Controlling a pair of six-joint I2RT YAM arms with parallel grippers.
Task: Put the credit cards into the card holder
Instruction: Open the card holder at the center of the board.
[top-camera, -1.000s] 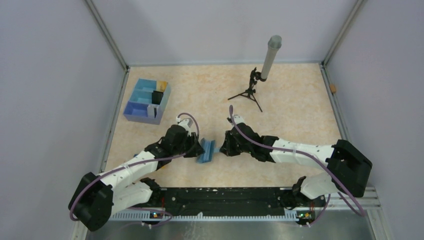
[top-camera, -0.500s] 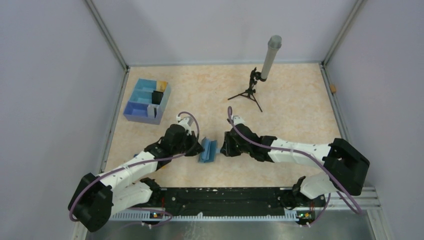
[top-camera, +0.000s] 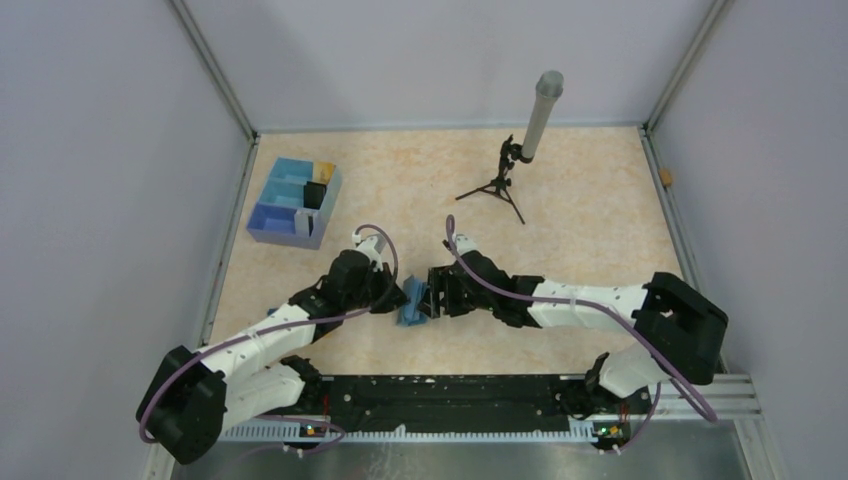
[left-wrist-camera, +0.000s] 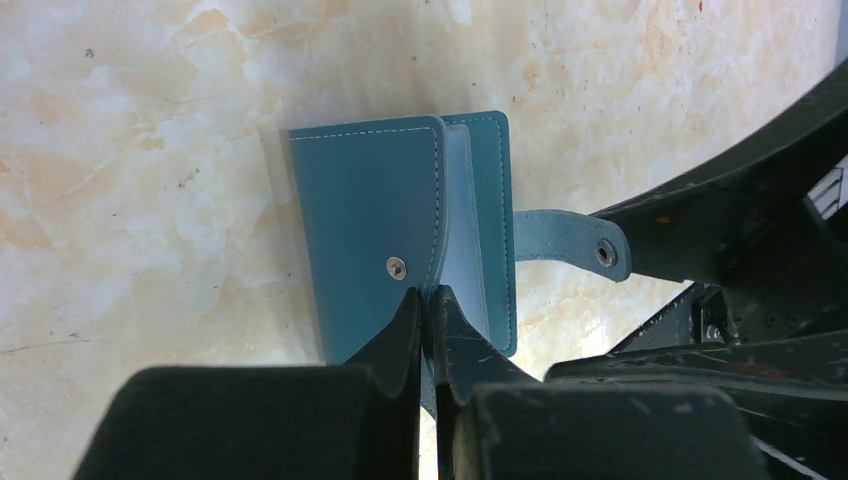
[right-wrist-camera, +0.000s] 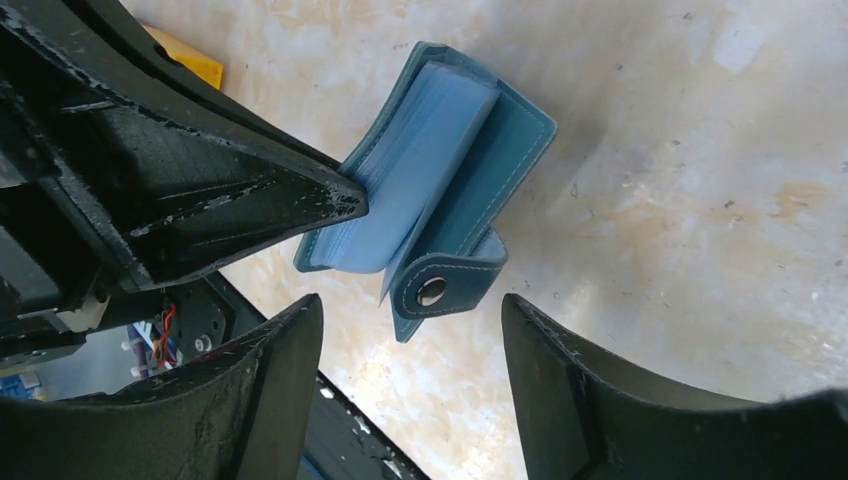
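Observation:
The teal card holder (top-camera: 413, 300) lies half open on the table between both arms, its pale blue sleeves (right-wrist-camera: 420, 170) showing. My left gripper (left-wrist-camera: 428, 300) is shut on the edge of its front cover (left-wrist-camera: 365, 230), beside the snap stud. The clasp strap (right-wrist-camera: 440, 285) sticks out toward my right gripper (right-wrist-camera: 412, 305), which is open, its fingers on either side of the strap and apart from it. A gold credit card (top-camera: 325, 170) and a black one (top-camera: 314, 193) stand upright in the blue tray box (top-camera: 270, 222) at the far left.
A small tripod with a grey tube (top-camera: 530, 125) stands at the back, right of centre. A yellow-orange piece (right-wrist-camera: 185, 60) shows partly behind the left gripper's finger; what it is I cannot tell. Grey walls close in the table on three sides.
My right gripper has opened wide and moved left, up to the card holder's strap. My left gripper has shut on the cover. The holder has hardly moved.

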